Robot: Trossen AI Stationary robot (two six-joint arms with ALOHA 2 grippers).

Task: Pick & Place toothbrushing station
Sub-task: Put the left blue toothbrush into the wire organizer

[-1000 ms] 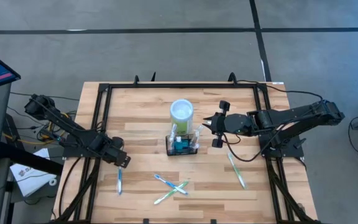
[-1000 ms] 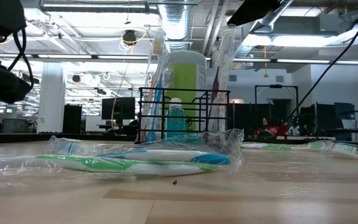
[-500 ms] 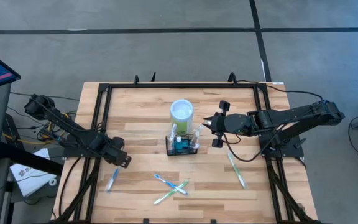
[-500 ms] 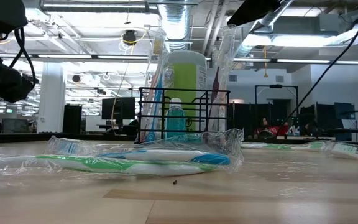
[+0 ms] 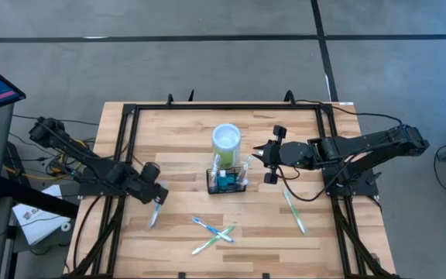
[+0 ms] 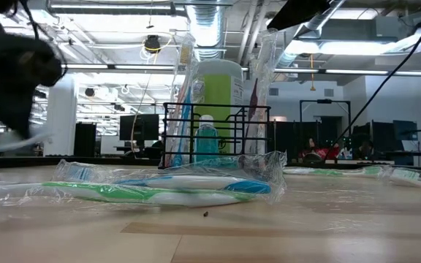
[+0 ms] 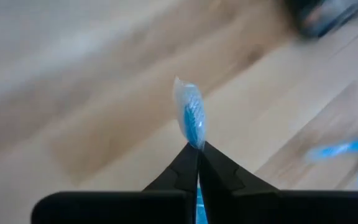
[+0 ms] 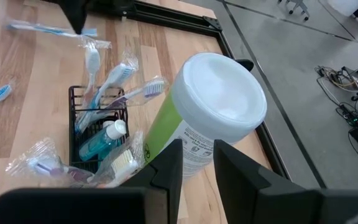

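Blue-bristled wrapped toothbrush (image 7: 191, 118) is now off the table, pinched in my left gripper (image 5: 155, 195), which has swung toward the toothbrushing station (image 5: 228, 180) mid-table. Right gripper (image 5: 269, 159) waits beside it, fingers parted, empty.

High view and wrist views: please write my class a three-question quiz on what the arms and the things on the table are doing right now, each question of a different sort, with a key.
1. True or false: the left gripper has its jaws shut on a wrapped toothbrush.
2. Pick one. The green cup is: A) inside the wire caddy; B) upright, right beside the caddy; C) lying on its side, far from the caddy.
3. Short answer: which gripper has its jaws open, next to the cup?

Key: 1 true; 2 B; 3 the right gripper.
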